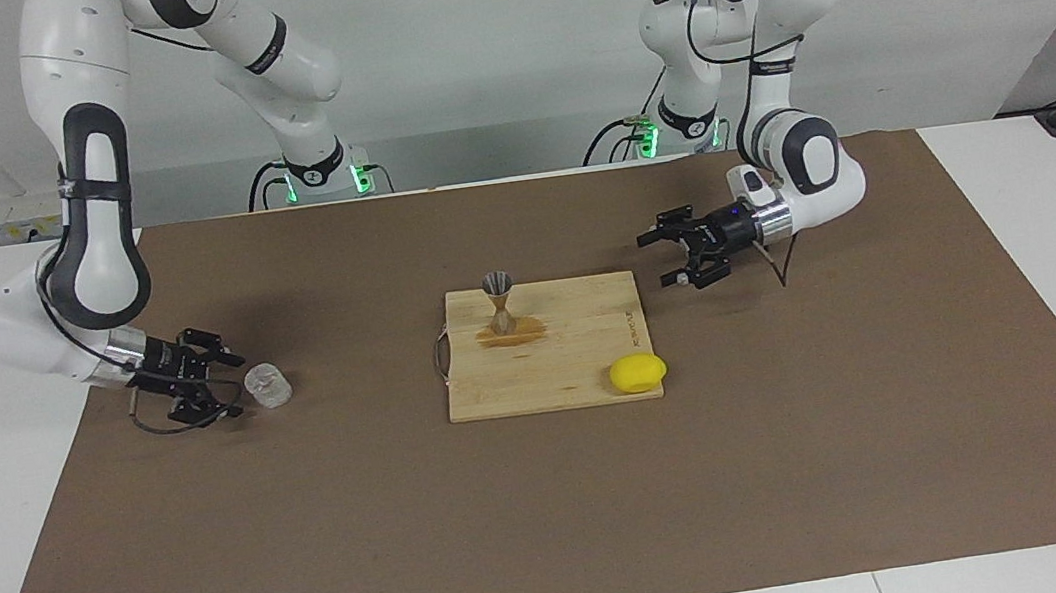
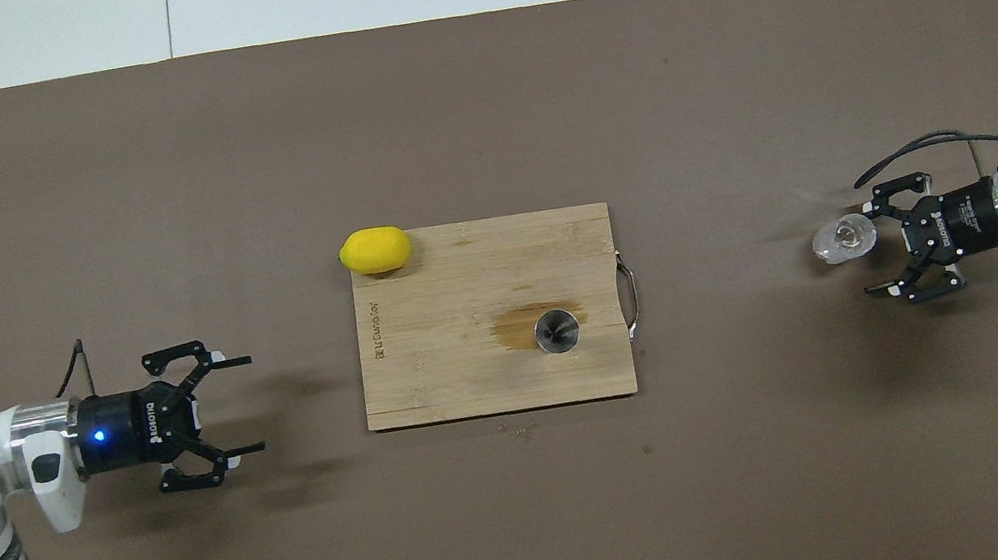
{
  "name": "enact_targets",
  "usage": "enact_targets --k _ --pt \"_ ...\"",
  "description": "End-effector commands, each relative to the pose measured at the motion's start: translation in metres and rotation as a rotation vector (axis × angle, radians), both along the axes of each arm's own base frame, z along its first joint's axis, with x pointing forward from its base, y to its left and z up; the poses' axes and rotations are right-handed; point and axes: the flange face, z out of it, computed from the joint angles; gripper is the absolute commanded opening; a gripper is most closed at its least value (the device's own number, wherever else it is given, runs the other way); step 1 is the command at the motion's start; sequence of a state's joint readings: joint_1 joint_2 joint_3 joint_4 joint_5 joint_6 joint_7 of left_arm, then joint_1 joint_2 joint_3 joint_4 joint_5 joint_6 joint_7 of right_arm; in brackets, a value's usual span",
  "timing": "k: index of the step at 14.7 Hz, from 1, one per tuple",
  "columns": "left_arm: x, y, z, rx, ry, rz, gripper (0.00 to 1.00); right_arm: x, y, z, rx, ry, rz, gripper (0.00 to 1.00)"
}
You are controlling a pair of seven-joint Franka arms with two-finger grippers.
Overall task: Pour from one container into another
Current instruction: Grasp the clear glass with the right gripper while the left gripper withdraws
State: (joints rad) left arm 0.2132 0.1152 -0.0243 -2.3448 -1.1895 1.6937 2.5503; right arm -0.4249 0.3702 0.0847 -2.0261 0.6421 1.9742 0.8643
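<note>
Glass cup [image 1: 268, 385] stands just beside right gripper's [image 1: 218, 383] fingers.

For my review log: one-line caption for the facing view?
Jigger stands on cutting board by a lemon; open right gripper beside glass cup.

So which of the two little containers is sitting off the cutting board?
The clear glass cup, on the brown mat just in front of the right gripper. The metal jigger stands upright on the cutting board.
</note>
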Motion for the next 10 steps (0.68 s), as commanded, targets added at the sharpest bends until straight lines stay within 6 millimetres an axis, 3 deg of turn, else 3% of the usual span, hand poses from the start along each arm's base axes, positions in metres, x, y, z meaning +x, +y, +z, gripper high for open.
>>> enact_targets --k 1,6,8,10 --pt "0.015 0.048 0.031 0.135 0.034 -0.063 1.00 -0.007 0.005 0.007 0.012 -0.037 -0.020 0.92" --pt "0.034 0.118 0.084 0.445 0.049 -0.134 1.00 0.000 0.011 0.008 0.022 -0.065 -0.052 0.89" --pt "0.041 0.134 0.115 0.530 0.060 -0.133 1.00 0.002 0.017 0.007 0.021 -0.067 -0.044 0.89" --pt "0.034 0.149 0.148 0.633 0.083 -0.098 1.00 0.005 0.023 0.006 0.017 -0.084 -0.027 0.89"
